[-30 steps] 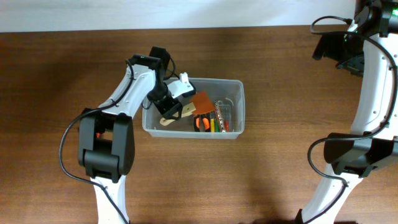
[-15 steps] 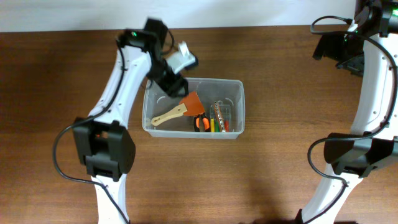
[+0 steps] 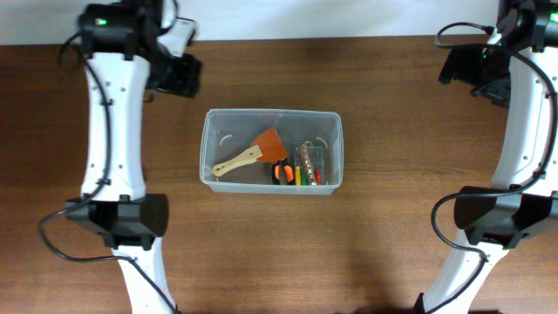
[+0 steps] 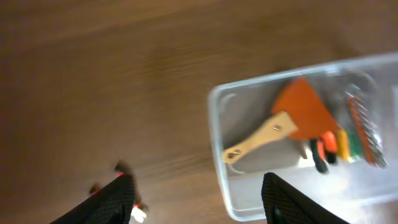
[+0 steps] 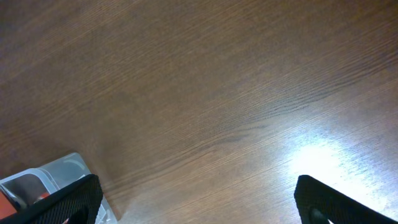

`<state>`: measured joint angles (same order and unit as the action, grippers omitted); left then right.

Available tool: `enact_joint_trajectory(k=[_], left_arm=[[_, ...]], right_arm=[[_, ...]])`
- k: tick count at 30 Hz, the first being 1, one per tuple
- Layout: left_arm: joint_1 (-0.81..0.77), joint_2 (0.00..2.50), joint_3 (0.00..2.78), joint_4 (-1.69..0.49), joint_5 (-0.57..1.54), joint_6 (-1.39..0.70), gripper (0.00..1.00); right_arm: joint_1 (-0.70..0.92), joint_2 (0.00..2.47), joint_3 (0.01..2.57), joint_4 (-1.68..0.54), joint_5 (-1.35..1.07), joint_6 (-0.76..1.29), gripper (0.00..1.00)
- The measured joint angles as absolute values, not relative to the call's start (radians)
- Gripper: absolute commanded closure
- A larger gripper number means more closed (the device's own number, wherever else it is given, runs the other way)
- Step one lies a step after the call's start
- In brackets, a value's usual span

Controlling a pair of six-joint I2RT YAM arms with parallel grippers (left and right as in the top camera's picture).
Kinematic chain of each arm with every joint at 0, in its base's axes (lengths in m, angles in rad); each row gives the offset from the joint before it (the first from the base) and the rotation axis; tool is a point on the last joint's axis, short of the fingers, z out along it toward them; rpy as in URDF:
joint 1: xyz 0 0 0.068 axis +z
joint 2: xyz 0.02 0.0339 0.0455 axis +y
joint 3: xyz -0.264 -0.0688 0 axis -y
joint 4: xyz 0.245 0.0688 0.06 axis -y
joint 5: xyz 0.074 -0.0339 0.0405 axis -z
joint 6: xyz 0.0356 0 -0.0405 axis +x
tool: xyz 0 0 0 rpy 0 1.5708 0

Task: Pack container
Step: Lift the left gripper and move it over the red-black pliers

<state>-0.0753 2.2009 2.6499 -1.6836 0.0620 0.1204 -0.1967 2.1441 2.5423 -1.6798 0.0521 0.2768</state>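
Observation:
The clear plastic container (image 3: 209, 148) sits mid-table. It holds an orange scraper with a wooden handle (image 3: 253, 154), orange-handled pliers and a small clear case of coloured bits (image 3: 311, 163). The left wrist view shows the container (image 4: 216, 149) with the scraper (image 4: 280, 127) inside. My left gripper (image 3: 179, 74) is up at the far left, away from the container, open and empty; its fingers (image 4: 196, 202) frame bare wood. My right gripper (image 3: 488, 74) is at the far right, open and empty (image 5: 199, 199), with a container corner (image 5: 68, 168) at the lower left.
The brown wooden table (image 3: 392, 235) runs to a white wall edge at the back. The arm bases stand at the front left (image 3: 118, 222) and front right (image 3: 501, 218). Small orange and white bits (image 4: 134, 208) show by my left finger.
My left arm has lifted out of the container and swung back and left to the far table edge, leaving the scraper lying inside. The right arm has not moved.

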Motion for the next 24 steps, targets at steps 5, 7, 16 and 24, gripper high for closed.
enact_joint_trajectory(k=[5, 7, 16, 24], left_arm=[[-0.023, 2.196, 2.650, -1.684, -0.025, 0.052, 0.30], [-0.015, 2.188, 2.650, -1.684, -0.053, 0.043, 0.30], [0.006, 2.026, 2.650, -1.684, -0.132, 0.005, 0.29], [0.022, 1.937, 2.660, -1.685, -0.204, -0.001, 0.28]], right_arm=[[-0.197, 2.144, 2.542, -1.680, 0.052, 0.276, 0.01], [-0.197, 2.144, 2.542, -1.680, 0.052, 0.277, 0.01], [-0.197, 2.144, 2.542, -1.679, 0.052, 0.276, 0.01], [-0.197, 2.144, 2.542, -1.679, 0.052, 0.276, 0.01]])
